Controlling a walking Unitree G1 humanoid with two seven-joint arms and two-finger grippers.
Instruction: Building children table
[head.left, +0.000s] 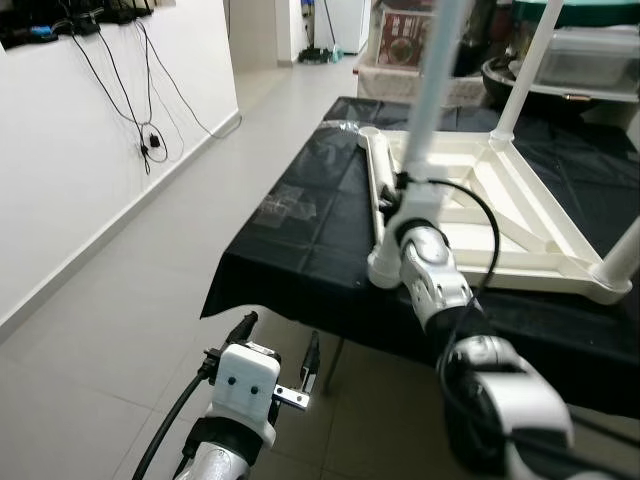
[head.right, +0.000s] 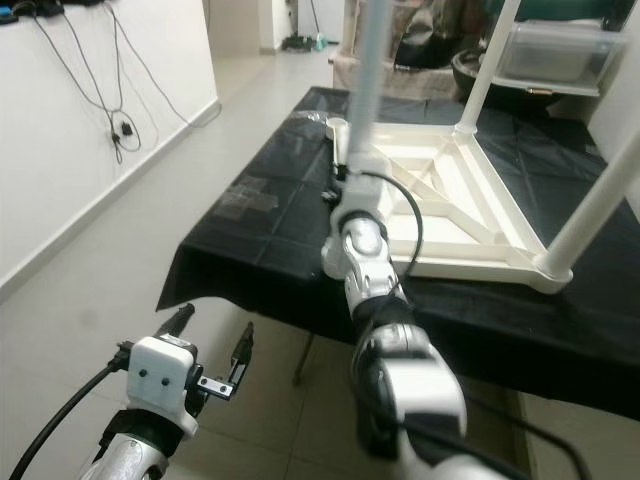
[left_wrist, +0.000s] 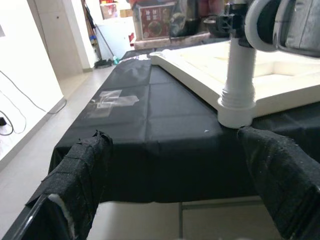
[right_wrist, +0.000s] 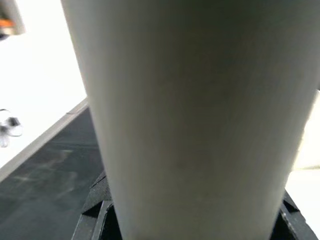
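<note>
Holding the near-corner leg (head.left: 432, 105) of the upturned table (head.left: 520, 215) on the black surface (head.left: 300, 240), your right gripper (head.left: 402, 188) has fingers pinching it; keep it upright while seating. Left gripper (head.left: 280, 350) hangs short of the edge, fingers spread.

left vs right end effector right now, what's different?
The left end effector hangs open over the floor, short of the black-covered table, holding nothing; the right end effector is up on the table, shut on the white table leg standing upright at the upturned tabletop's near corner. Both have black fingers.
</note>
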